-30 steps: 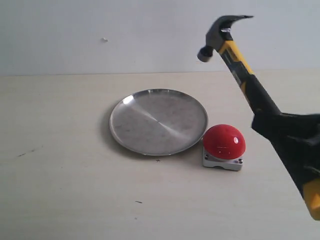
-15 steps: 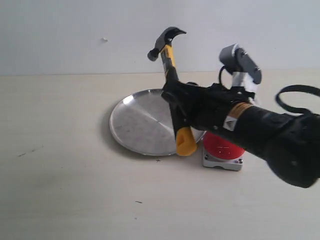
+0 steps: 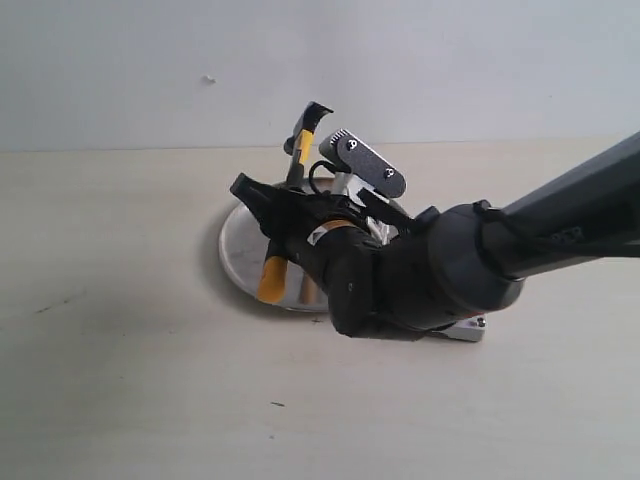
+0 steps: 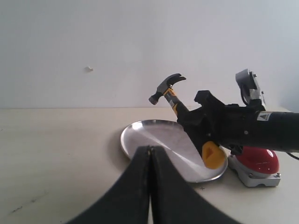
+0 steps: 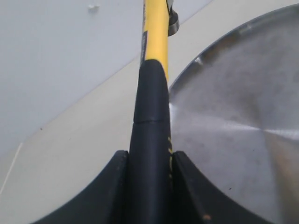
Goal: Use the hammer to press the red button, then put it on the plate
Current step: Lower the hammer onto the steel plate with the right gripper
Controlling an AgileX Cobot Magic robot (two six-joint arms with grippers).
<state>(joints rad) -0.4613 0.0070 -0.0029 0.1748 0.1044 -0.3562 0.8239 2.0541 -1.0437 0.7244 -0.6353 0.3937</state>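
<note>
My right gripper point(image 3: 265, 205) is shut on the black handle of the hammer point(image 3: 297, 150), and the arm reaches across over the plate point(image 3: 238, 250). The dark head points up and away. The yellow butt end point(image 3: 271, 281) hangs low over the plate's left part; I cannot tell whether it touches. The wrist view shows the handle point(image 5: 150, 107) clamped between the fingers point(image 5: 117, 172), with the silver plate point(image 5: 233, 116) beside it. In the exterior view the arm hides the red button, leaving only a corner of its grey base point(image 3: 470, 331). The button point(image 4: 258, 161) shows beside the plate point(image 4: 149, 140) in the left wrist view. My left gripper point(image 4: 150, 149) is shut on nothing, short of the plate.
The things stand on a pale wooden table point(image 3: 120, 380) with a white wall point(image 3: 150, 70) behind it. The right arm's dark bulk point(image 3: 430, 270) covers the plate's right half and the button area.
The right arm swung left from beside the button to over the plate, carrying the hammer. The hammer's butt end came down toward the plate's left part.
</note>
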